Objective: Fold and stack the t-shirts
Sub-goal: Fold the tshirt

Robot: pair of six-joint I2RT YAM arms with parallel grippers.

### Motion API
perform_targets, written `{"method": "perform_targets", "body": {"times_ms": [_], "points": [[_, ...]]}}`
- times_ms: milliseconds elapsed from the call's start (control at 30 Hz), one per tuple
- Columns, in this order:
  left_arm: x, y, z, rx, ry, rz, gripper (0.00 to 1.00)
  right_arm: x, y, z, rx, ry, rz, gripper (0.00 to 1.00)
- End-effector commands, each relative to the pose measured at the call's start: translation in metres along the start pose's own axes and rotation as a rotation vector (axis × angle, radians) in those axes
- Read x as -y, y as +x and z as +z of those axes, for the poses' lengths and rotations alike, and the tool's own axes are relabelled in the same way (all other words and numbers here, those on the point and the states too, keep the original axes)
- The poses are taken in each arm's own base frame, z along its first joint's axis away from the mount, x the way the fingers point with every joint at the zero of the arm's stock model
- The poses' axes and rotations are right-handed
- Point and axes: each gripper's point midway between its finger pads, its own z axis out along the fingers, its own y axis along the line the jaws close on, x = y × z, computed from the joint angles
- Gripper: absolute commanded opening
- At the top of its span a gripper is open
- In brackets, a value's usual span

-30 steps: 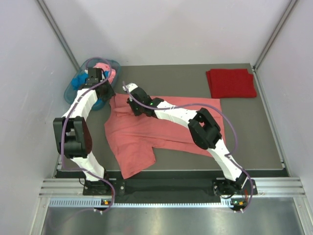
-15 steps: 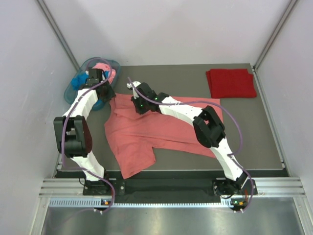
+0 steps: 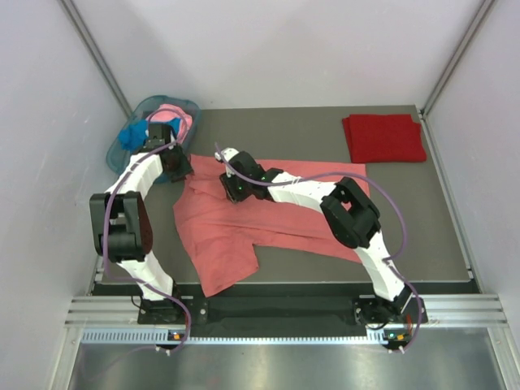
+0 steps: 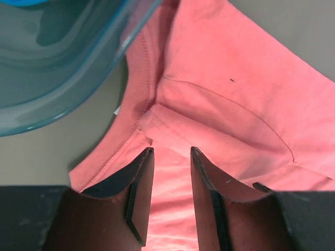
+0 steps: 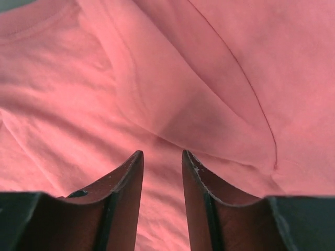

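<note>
The salmon-coral t-shirt (image 3: 244, 223) was laid out on the worktop (image 3: 309, 130), mostly flat, with its near-left part hanging towards the front edge and shallow creases across the body. It appeared to have been spread there so that it could be folded, and its far side had already been folded over lengthwise.

The left fingers (image 3: 177, 166) were held low over the shirt's far-left corner, just beside the teal basket (image 3: 112, 153). In the left wrist view they were seen parted, with nothing between them and a seamed edge of the shirt directly ahead. That placement suggested that the edge was being lined up for a pinch.

The right fingers (image 3: 232, 189) were poised over the upper middle of the same shirt. In the right wrist view they were seen slightly apart, with only smooth cloth and a long crease visible through the gap. No fabric was caught between them.

The dark red t-shirt (image 3: 383, 138) was lying folded in the far-right corner, well apart from the arms, presumably as the base of the stack. The bright blue t-shirt (image 3: 130, 136) and the light pink t-shirt (image 3: 175, 118) were bunched in the basket, awaiting their turn.

By this reckoning, 1 of 4 shirts was finished. 2 matched grips on one edge were judged necessary next, and a one-sided lift could skew the cloth.
</note>
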Motion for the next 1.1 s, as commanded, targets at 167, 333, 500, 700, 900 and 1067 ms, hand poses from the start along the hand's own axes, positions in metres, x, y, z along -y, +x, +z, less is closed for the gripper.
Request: {"method": "perform_targets", "body": {"times_ms": [167,333,500,700,900,1067], "points": [[-0.002,-0.028,-0.025,0.097,0.021,-0.010,0.39,-0.008,-0.061,0.004,0.207,0.050,-0.138,0.40],[-0.003,-0.030,-0.025,0.102,0.022,-0.012,0.39,-0.014,-0.053,0.014,0.182,0.032,-0.127,0.42],[-0.003,-0.035,-0.026,0.113,0.020,-0.013,0.39,-0.025,-0.045,0.015,0.166,0.014,-0.125,0.44],[-0.003,-0.040,-0.027,0.123,0.016,-0.007,0.39,-0.019,-0.034,0.017,0.151,0.036,-0.107,0.45],[-0.001,-0.042,-0.026,0.125,0.023,-0.008,0.39,-0.021,-0.026,0.018,0.126,0.058,-0.103,0.45],[0.000,-0.043,-0.025,0.125,0.027,-0.004,0.39,-0.023,-0.021,0.019,0.113,0.056,-0.081,0.42]]}}
